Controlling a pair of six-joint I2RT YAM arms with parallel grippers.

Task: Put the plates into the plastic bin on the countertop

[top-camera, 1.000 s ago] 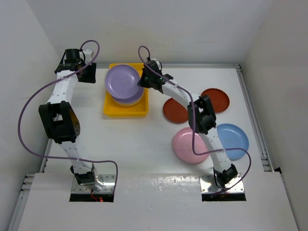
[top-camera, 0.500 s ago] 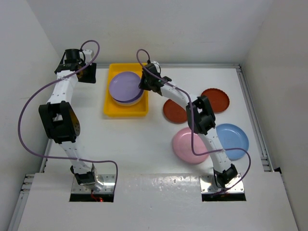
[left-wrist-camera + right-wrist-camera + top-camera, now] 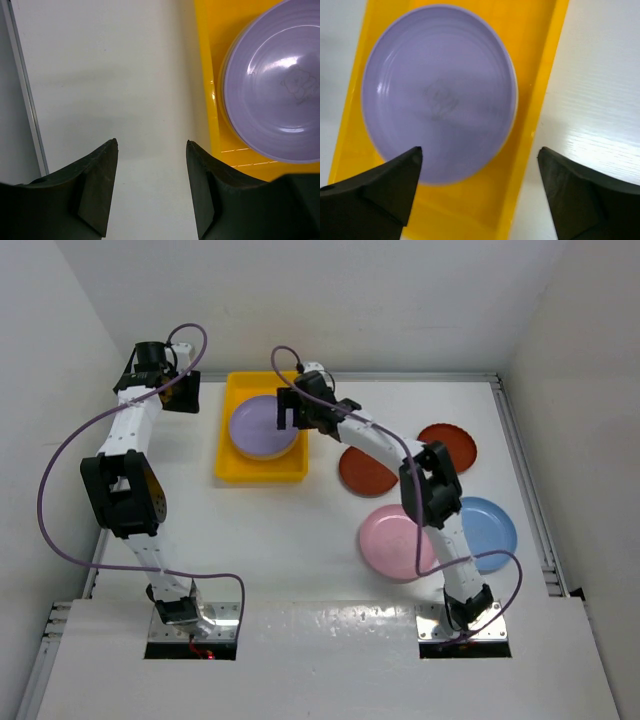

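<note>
My right gripper [image 3: 477, 165] is spread wide and holds nothing. It hangs over the bin [image 3: 262, 470], which sits at 11 o'clock on the surface [image 3: 280, 570]. The purple plate [image 3: 437, 92] lies flat in the bin, and a pale rim peeks out under it, so I think it sits on more plates. My left gripper [image 3: 151, 150] is half spread and empty, at the bin's 9 o'clock.

Two red plates [image 3: 362, 472], a pink plate [image 3: 388, 540] and a blue plate [image 3: 490, 530] lie on the surface, from the bin's 3 to 5 o'clock. They are not in yet.

I should go straight up first, so my fingers do not bump the plate or the bin's side. Then I can swing to the near red plate. I think that one is the easiest to reach.

There is open room between the bin and that plate. The back wall [image 3: 350, 320] is close at 12 o'clock. A rail [image 3: 527, 485] runs down the 3 o'clock edge, near the blue plate.
</note>
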